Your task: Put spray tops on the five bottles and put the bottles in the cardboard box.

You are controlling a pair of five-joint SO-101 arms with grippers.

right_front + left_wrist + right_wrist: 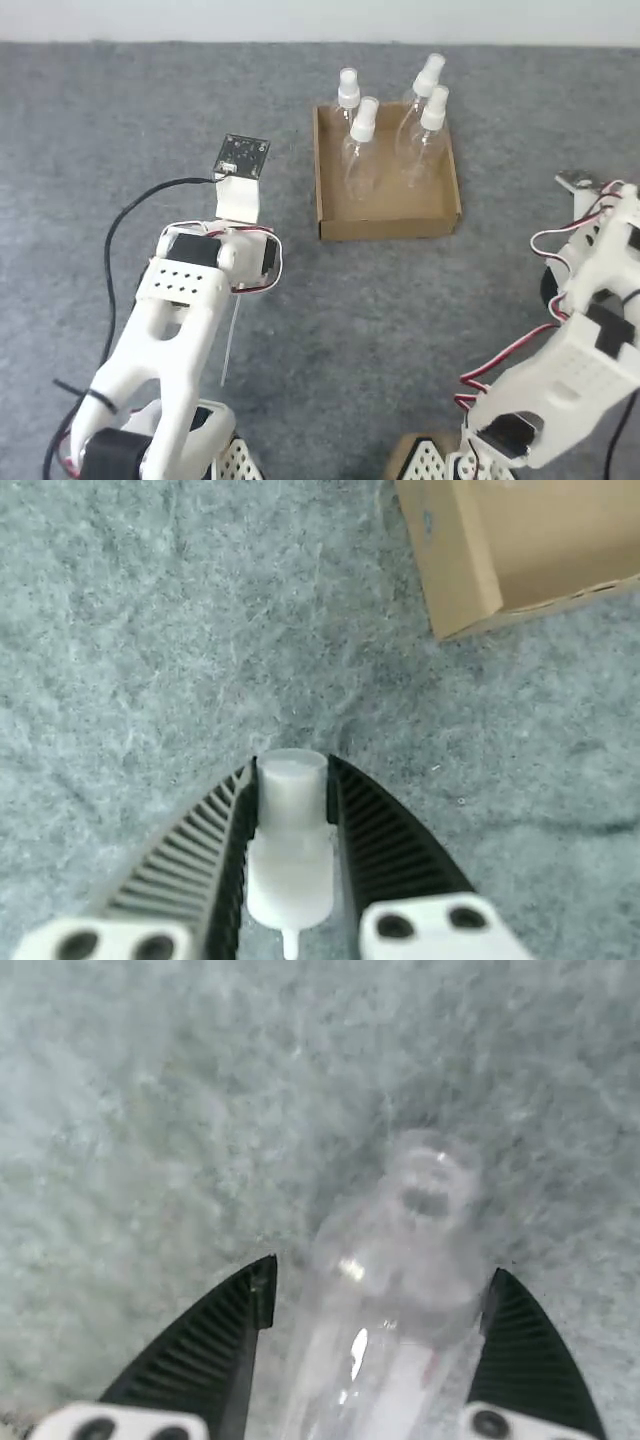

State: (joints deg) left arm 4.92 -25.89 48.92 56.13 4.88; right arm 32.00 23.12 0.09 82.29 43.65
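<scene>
Four bottles (360, 150), perhaps leaning, in box (390, 228)

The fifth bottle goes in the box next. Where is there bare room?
The near strip of the cardboard box, between its front wall and the four capped bottles, is bare. The far half is crowded. The mat in front is bare too.

1. Open grey felt (400, 320) lies between my 2 arms and runs up to the front wall of the cardboard box (388, 227).
2. The box is open on top; its 4 walls block any low path.
3. 4 bottles (362, 150) fill its far part; the floor strip behind the front wall is bare.
4. A black cable (118, 235) loops over the felt beside my left arm.
5. My left gripper (292, 765) is filled by a spray top (290, 830), and my right gripper (380, 1280) by an uncapped bottle (410, 1240).
</scene>
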